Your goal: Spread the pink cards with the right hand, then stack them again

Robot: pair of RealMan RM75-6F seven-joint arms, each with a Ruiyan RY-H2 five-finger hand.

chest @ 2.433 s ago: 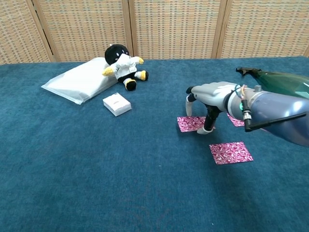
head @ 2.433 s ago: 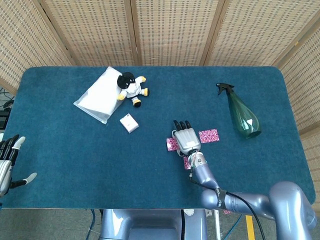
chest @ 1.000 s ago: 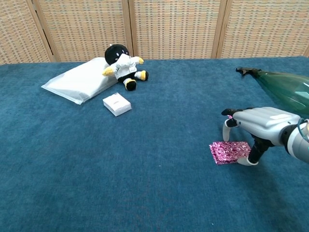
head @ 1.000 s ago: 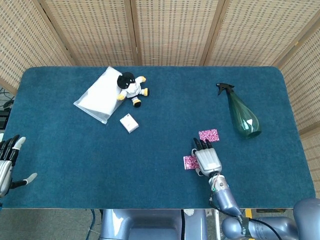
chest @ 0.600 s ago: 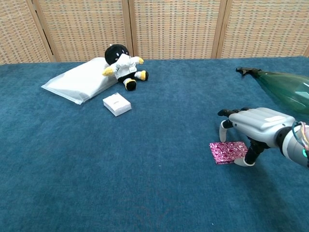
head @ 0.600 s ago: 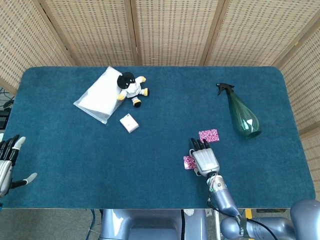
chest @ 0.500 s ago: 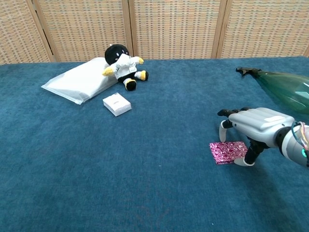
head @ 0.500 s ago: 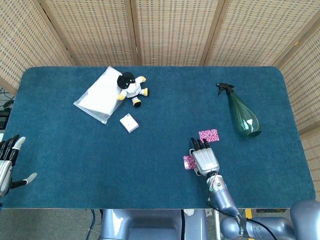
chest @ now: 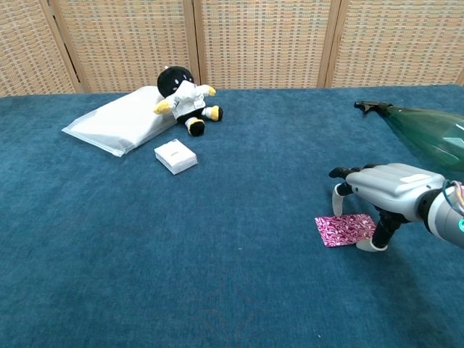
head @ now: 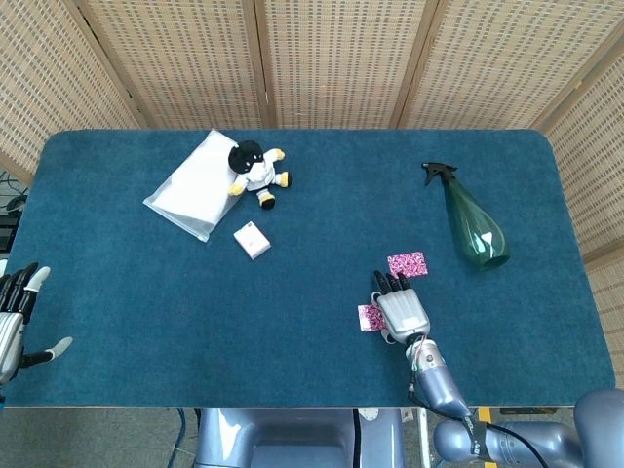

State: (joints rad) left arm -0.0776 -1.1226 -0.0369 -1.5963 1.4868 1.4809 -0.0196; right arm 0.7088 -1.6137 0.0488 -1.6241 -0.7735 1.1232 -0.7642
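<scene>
Restacking step, near the front edge of the blue-carpeted bench (head: 146,292): silver right hand (chest: 380,190), fingers arched and spread, pressing on pink patterned cards (chest: 344,228), last pink card (head: 407,263) apart, awaiting collection.

Pink card (head: 369,317) partly under right hand (head: 402,312)

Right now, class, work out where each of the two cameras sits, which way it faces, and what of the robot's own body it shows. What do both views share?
Head view: high above the near edge, looking almost straight down on the table; shows the left hand and the right hand.
Chest view: low at the near edge, looking across toward the screens; shows only the right hand.
Shared: the near pink card, plush doll, spray bottle.
</scene>
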